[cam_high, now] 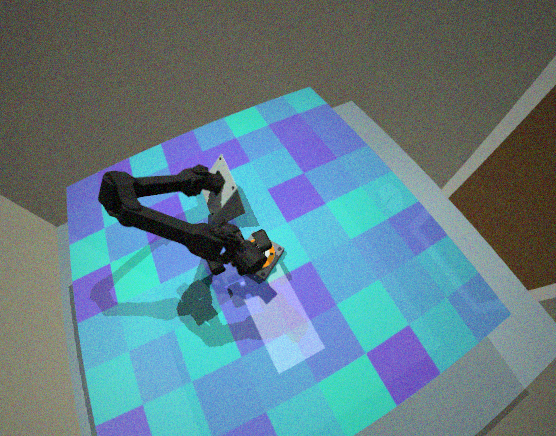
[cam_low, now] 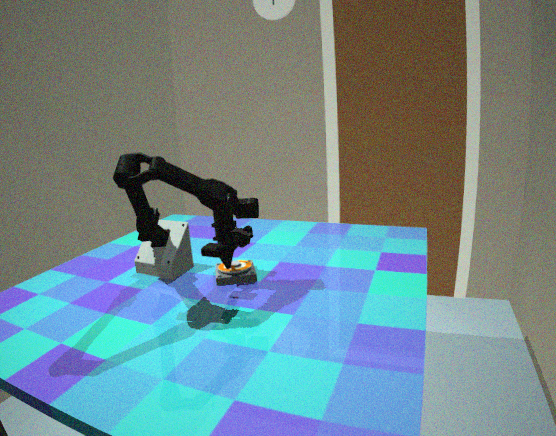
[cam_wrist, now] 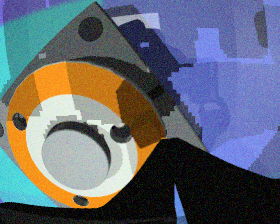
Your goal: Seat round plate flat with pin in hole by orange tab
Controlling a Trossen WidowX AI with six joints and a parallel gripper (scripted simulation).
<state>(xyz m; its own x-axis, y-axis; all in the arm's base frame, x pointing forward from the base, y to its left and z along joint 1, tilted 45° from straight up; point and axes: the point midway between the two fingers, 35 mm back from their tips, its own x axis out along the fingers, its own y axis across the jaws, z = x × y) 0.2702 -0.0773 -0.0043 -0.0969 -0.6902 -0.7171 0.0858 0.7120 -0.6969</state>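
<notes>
The claw (cam_low: 229, 263), pinched shut and holding nothing, points down at the round plate (cam_wrist: 84, 139) on its grey base (cam_wrist: 91, 32) directly beneath. Its tips could snag the rim, tilting the plate instead of turning it.

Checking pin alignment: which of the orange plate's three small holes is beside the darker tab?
The hole on the ring's right side, against the darker tab. The other two holes sit at its left and bottom edges.

plate (cam_wrist: 58, 90): orange ring, pale grey centre
base (cam_wrist: 91, 30): grey
arm (cam_low: 188, 182): black
worktop (cam_low: 298, 350): teal, blue and purple checks
door (cam_low: 400, 125): brown
</notes>
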